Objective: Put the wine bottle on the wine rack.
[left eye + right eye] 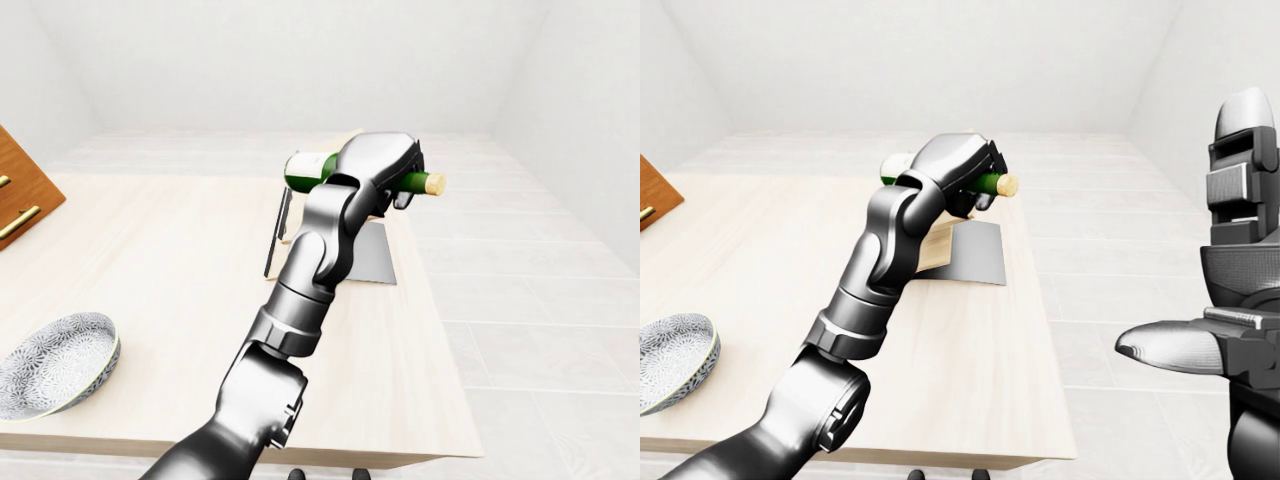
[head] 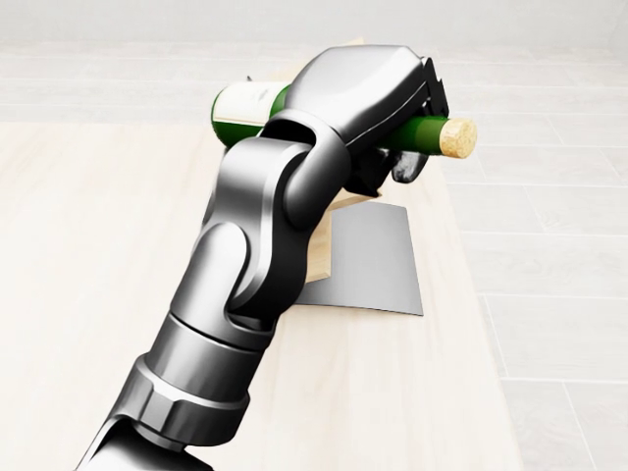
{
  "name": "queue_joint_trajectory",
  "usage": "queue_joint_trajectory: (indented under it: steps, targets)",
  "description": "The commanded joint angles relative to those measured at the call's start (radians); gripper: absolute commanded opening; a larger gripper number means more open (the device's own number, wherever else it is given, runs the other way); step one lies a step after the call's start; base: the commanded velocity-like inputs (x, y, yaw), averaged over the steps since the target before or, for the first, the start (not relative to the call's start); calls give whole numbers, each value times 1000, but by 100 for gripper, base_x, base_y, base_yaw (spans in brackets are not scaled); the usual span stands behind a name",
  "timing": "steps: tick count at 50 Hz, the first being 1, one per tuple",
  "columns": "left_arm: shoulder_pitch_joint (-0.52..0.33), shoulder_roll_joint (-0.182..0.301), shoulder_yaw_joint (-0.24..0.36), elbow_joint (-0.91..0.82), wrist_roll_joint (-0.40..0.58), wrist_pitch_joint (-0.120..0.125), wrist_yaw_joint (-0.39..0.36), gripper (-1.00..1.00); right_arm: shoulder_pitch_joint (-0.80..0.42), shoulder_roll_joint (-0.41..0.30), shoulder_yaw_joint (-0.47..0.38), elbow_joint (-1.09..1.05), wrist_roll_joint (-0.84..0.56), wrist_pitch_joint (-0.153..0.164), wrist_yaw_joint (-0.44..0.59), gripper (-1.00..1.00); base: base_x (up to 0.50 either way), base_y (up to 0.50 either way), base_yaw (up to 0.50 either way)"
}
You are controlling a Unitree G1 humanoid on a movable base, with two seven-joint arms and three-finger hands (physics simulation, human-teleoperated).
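Note:
My left hand (image 2: 400, 157) is shut on a green wine bottle (image 2: 245, 110) that lies almost level, its cork (image 2: 457, 137) pointing to the right of the head view. The bottle hangs just above the wine rack (image 2: 322, 250), a pale wooden piece on a grey metal plate (image 2: 378, 260) standing on the light wooden table (image 1: 150, 250). My forearm hides most of the rack and the bottle's middle. In the right-eye view my right hand (image 1: 1180, 345) is raised at the far right, off the table, with a finger stretched out and nothing in it.
A patterned grey bowl (image 1: 55, 360) sits near the table's lower left corner. A brown cabinet with a brass handle (image 1: 20, 200) shows at the left edge. The table's right edge (image 1: 440, 350) runs just right of the rack, with tiled floor beyond.

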Motion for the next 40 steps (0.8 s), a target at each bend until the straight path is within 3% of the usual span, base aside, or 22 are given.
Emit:
queue_joint_trajectory:
  steps: [1, 14, 26, 40]
  targets:
    - [-4, -7, 3, 26, -20, 0, 99, -100, 3, 2, -10, 0, 6, 0, 0, 100, 0, 0, 0]
    - [-81, 10, 38, 163, -124, 0, 190, -100, 0, 12, -13, 0, 4, 0, 0, 100, 0, 0, 0]
    - [-108, 22, 27, 210, -174, 0, 226, -100, 9, 53, -16, 0, -32, 0, 0, 100, 0, 0, 0]
    - [-120, 36, 12, 256, -194, 0, 256, -100, 4, 42, -19, 0, -19, 0, 0, 100, 0, 0, 0]
